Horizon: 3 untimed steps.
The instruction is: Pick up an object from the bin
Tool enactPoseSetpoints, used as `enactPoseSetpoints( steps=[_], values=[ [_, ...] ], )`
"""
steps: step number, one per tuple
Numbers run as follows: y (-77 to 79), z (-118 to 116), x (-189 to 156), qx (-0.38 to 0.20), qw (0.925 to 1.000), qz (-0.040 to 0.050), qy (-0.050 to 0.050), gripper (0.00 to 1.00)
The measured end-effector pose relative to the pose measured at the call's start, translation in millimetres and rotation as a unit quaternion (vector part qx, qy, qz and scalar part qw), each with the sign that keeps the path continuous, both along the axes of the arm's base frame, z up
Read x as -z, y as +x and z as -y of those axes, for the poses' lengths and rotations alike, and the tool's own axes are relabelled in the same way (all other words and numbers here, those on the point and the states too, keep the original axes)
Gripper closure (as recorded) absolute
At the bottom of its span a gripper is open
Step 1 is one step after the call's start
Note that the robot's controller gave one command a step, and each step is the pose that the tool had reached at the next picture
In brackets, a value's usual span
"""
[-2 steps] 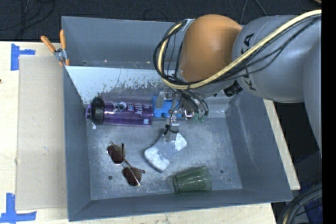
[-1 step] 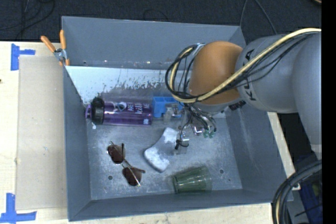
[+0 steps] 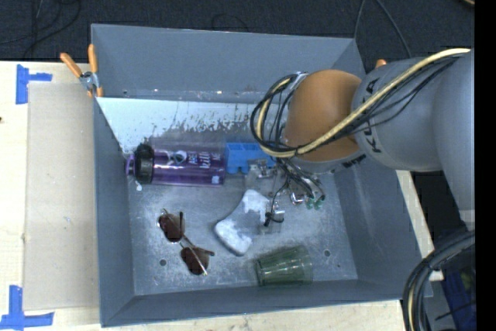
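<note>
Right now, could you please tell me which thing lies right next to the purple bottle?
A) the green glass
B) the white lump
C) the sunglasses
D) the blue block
D: the blue block sits at the right end of the purple bottle, at the back of the bin; the others lie apart, nearer the front.

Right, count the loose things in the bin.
5: purple bottle at the back, blue block beside it, white lump centre, sunglasses front left, green cup front. The arm may hide more.

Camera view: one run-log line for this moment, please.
gripper: over white lump, middle of bin | nearby: blue block, purple bottle, green cup, sunglasses | lift: not yet
</note>
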<state>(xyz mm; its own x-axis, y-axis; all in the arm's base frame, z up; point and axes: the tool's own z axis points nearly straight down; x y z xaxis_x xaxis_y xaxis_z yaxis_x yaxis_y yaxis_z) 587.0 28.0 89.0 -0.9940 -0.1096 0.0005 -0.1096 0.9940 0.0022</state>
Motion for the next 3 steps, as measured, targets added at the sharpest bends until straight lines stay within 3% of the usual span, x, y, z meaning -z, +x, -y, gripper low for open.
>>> enactPoseSetpoints(
  steps=[1, 2, 3],
  values=[
    [-5.1, 8, -10, 0.056, 0.9984, -0.0029, -0.001, 0.00],
    [-7.4, 15, 21, 0.091, 0.9958, -0.0015, 0.000, 0.00],
    [-17.4, 11, 20, 0.067, 0.9978, -0.0017, 0.000, 1.00]
  ],
)
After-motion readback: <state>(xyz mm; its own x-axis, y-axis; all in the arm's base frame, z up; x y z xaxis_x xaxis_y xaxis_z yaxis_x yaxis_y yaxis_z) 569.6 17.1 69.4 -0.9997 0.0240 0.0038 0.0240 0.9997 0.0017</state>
